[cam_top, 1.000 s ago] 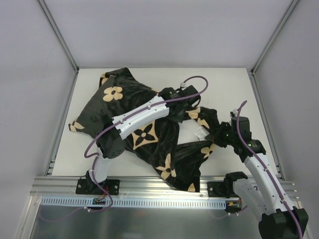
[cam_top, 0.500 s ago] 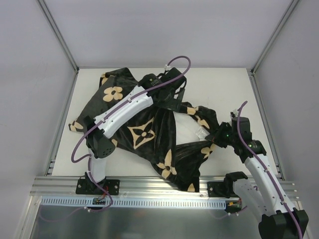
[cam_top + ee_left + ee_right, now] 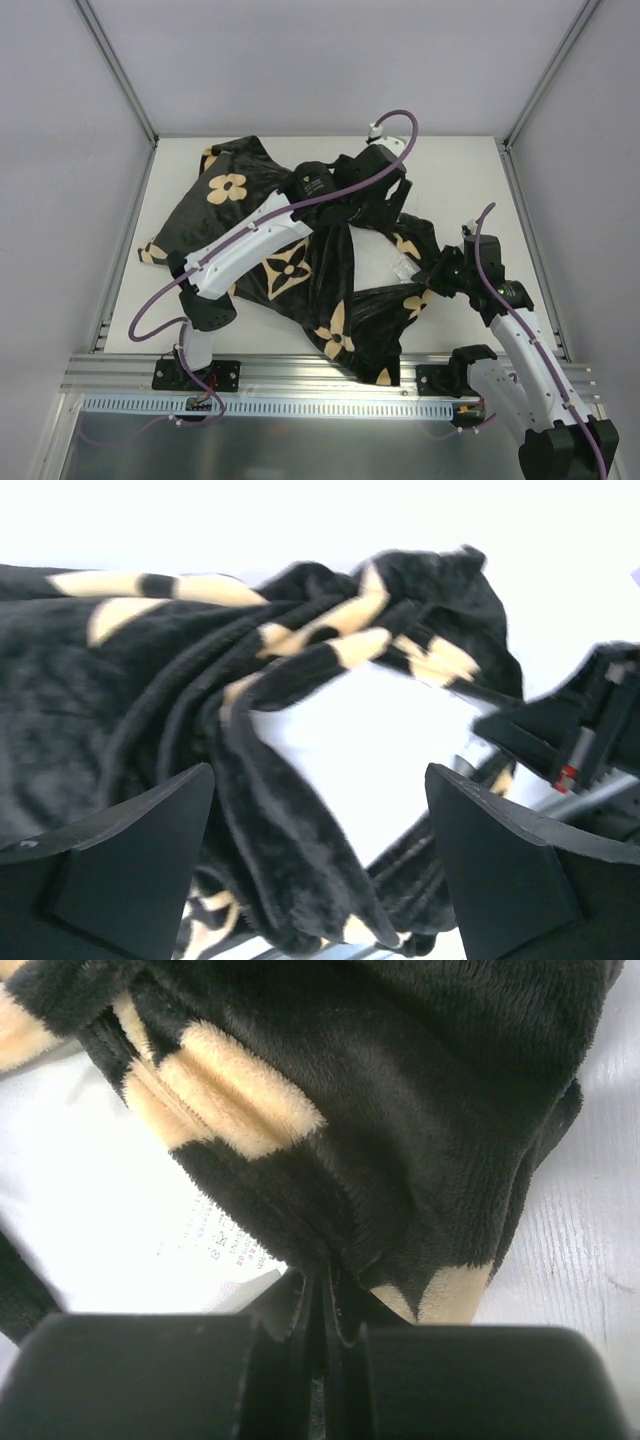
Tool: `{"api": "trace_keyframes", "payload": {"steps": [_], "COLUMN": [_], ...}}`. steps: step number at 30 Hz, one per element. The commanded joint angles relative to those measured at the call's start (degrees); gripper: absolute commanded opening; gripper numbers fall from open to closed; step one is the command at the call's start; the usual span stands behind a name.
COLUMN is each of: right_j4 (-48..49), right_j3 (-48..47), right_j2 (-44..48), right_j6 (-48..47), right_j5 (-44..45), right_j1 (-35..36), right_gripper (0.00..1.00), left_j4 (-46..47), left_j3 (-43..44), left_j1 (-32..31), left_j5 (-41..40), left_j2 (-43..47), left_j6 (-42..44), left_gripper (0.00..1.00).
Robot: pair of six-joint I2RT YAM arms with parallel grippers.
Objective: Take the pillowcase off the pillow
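Note:
The black pillowcase (image 3: pixel 290 265) with tan flowers lies bunched across the table, its mouth turned right. A patch of the white pillow (image 3: pixel 372 262) shows through that mouth. My left gripper (image 3: pixel 380 208) hovers over the bunched mouth edge, and in its wrist view its jaws (image 3: pixel 320 880) stand wide open with nothing gripped, above the pillowcase (image 3: pixel 150 710) and the pillow (image 3: pixel 370 750). My right gripper (image 3: pixel 441 273) is shut on the pillowcase's hem (image 3: pixel 400 1160) at the right; its fingers (image 3: pixel 325 1305) pinch the hem beside the pillow (image 3: pixel 80 1180) and its care label (image 3: pixel 215 1240).
The white tabletop (image 3: pixel 450 170) ends at metal frame rails left and right (image 3: pixel 525 220). A bare strip of table (image 3: pixel 590 1210) lies right of the held fabric. The right gripper's body (image 3: pixel 580 730) sits close to the left one's right finger.
My left gripper went from shut to open, letting the fabric go, swung toward the back and then right over the mouth. More white pillow shows. The right arm kept still.

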State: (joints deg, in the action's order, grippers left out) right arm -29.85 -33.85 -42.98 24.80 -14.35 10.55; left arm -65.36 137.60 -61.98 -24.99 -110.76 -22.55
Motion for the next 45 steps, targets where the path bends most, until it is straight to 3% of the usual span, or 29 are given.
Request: {"api": "trace_keyframes", "payload": {"steps": [1,10,13,14,15,23,25,28,29,35,38,39,42,45], "right_j4": [-2.85,-3.38,-3.46,-3.38,-3.38,-3.64,-3.64,-3.55,-3.55,-6.36,-8.03,-8.38,-10.05,-11.81], "right_j3": [-0.96,-0.7,-0.78,-0.78,-0.87,-1.14,-1.22,-1.22,-1.4,-4.47,-7.54,-8.94,-11.41,-15.1], "right_j2": [-0.52,0.35,0.27,0.35,0.35,0.8,0.62,1.23,1.15,-0.96,-1.23,-1.05,-1.14,-3.15], "right_j6": [-0.89,-0.89,-0.98,-1.07,-0.98,-0.98,-0.89,-0.63,-0.97,-6.6,-8.27,-8.62,-10.82,-13.19], "right_j5": [2.31,2.75,2.75,2.66,2.66,3.01,3.01,3.28,3.19,3.27,4.94,6.34,9.59,11.88], "right_j1": [-0.97,-0.88,-0.97,-0.97,-0.97,-0.97,-0.97,-0.97,-0.97,-0.88,-0.27,0.43,1.84,3.16], "right_gripper": [0.01,0.01,0.01,0.01,0.01,0.01,0.01,0.01,0.01,0.02,0.15,0.38,0.69,0.77], "left_j4": [-0.38,0.5,0.5,0.33,0.32,0.68,1.02,0.77,0.76,8.31,12.97,14.29,16.14,16.32], "left_j3": [-0.13,-4.0,-6.11,-7.77,-8.66,-16.4,-16.31,-15.26,-16.56,-29.29,-32.03,-32.22,-32.4,-32.04], "left_j1": [-2.44,-2.62,-2.45,-2.27,-2.01,0.27,0.54,0.72,0.8,2.82,3.96,3.97,3.97,3.97], "left_j5": [5.3,9.34,7.43,5.07,4.43,-0.06,2.49,6.86,7.5,14.87,21.88,23.05,27.0,28.33], "left_j2": [-4.1,-11.58,-13.34,-14.04,-14.31,-18.69,-21.32,-22.22,-21.0,-4.22,0.71,1.42,3.27,3.71], "left_j6": [-0.56,-4.87,-6.1,-6.98,-7.25,-10.68,-10.42,-8.14,-8.39,-10.94,-11.03,-11.03,-10.94,-11.29], "left_gripper": [0.87,0.81,0.82,0.85,0.98,0.99,0.87,0.06,0.0,0.0,0.0,0.0,0.0,0.0]}}
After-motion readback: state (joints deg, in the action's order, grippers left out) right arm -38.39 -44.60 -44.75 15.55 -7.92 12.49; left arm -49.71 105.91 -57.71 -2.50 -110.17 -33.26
